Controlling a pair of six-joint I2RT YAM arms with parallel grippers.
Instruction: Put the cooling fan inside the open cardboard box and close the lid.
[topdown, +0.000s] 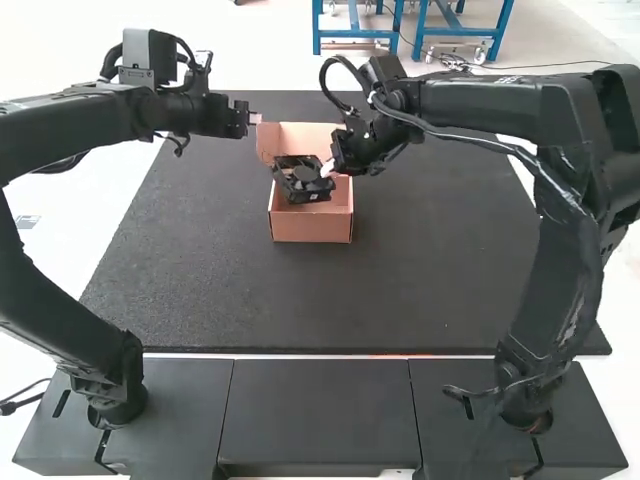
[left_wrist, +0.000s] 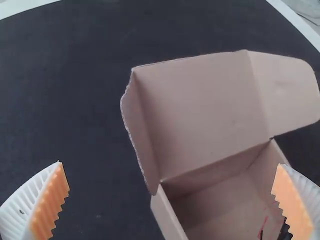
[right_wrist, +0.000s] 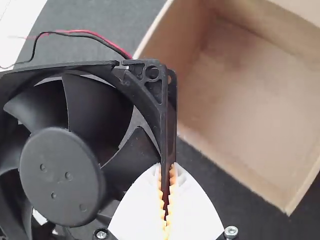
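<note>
Cooling fan (right_wrist: 65, 165) hangs by its frame edge, pinched tight in the right tool (right_wrist: 166, 200), just above the open cardboard box (topdown: 311, 226) so it can drop in. Left tool (topdown: 252, 120) sits spread wide by the lid (left_wrist: 215, 110), likely to fold it down.

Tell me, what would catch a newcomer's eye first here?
A black cooling fan, pinched by its frame edge in the right claw, hangs above the open cardboard box in the middle of the dark mat. The left claw hovers open near the box's raised lid at the far side.
</note>
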